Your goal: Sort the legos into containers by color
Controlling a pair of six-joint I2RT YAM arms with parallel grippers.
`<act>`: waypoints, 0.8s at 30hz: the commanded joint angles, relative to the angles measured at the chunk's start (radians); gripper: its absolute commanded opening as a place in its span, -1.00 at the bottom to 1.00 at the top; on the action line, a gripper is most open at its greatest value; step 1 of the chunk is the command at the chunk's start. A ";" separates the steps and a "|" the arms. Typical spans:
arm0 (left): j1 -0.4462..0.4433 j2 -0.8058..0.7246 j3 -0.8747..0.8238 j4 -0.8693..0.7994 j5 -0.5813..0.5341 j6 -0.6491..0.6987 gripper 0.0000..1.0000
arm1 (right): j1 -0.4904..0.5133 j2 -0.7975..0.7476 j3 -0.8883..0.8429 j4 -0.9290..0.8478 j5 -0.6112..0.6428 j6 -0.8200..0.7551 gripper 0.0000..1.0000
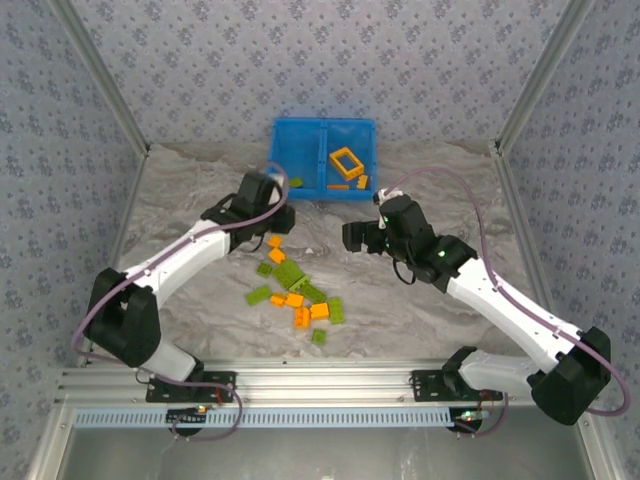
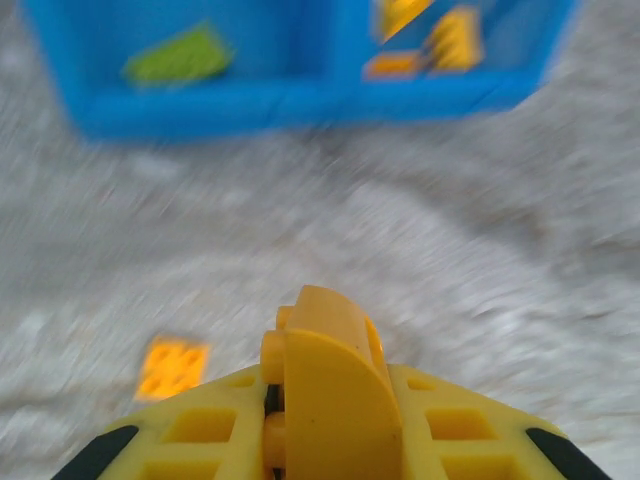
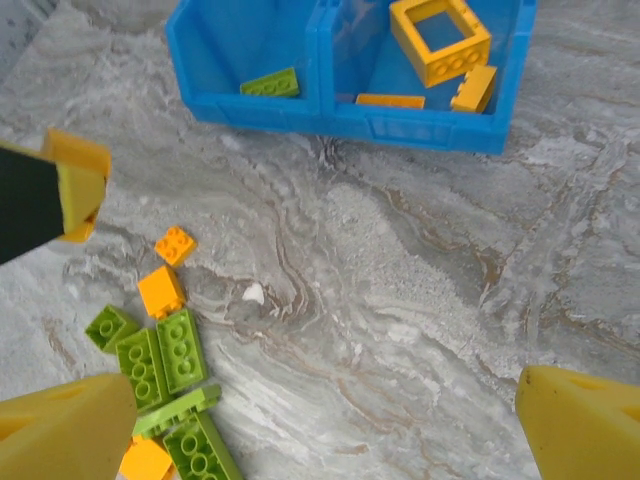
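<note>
legos point(image 1: 290, 272), small orange and lime-green plastic bricks on marbled table point(image 1: 420, 310): light, stiff, slick, probably best nipped across short sides. left pincer point(image 2: 320, 400) closed on an orange brick, right pincer point(image 3: 325, 400) spread.

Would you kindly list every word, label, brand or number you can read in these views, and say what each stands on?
There is no readable text.
The blue bin is plain, with no label in sight.
Any marks on the studs of the legos are too small to read, and the left wrist view is blurred.
</note>
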 commanded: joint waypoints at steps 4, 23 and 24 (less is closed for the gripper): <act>-0.075 0.300 0.348 0.099 -0.077 0.072 -0.58 | -0.018 -0.133 -0.064 0.012 0.105 0.043 1.00; -0.077 1.183 1.533 -0.237 -0.162 0.157 -0.08 | -0.048 -0.252 -0.120 -0.045 0.084 0.042 1.00; -0.076 1.171 1.525 -0.237 -0.155 0.153 -0.02 | -0.050 -0.250 -0.120 -0.045 0.082 0.040 1.00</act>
